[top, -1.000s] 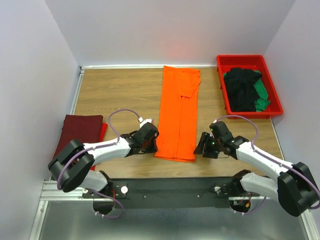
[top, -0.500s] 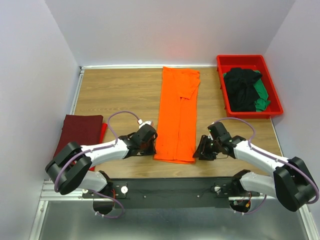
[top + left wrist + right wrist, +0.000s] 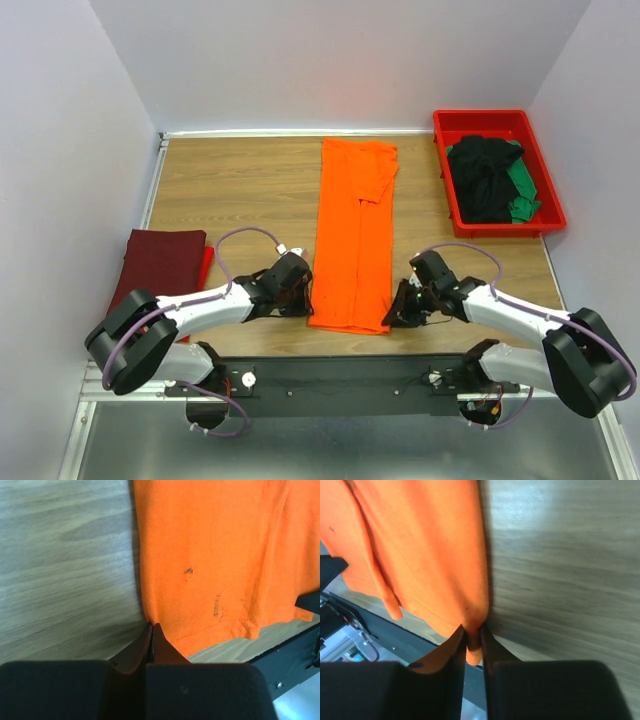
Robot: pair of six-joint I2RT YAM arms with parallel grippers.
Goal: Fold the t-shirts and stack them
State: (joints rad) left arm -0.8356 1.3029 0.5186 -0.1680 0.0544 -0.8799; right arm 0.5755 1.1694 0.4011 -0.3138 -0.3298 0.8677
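Observation:
A bright orange t-shirt, folded into a long strip, lies down the middle of the table. My left gripper is shut on the strip's near left corner; in the left wrist view its tips meet right at the hem of the orange cloth. At the near right corner my right gripper is closing on the shirt, and the right wrist view shows orange cloth between its fingers. Both corners sit low by the table's front edge.
A folded maroon t-shirt lies at the left edge with a red one showing beneath it. The red tray at the back right holds a black shirt and a green one. The arms' black base rail runs along the front.
The left gripper closed and the right one began closing on the orange shirt's near corners, and both moved toward the front edge. The shirt slid a little nearer with them.

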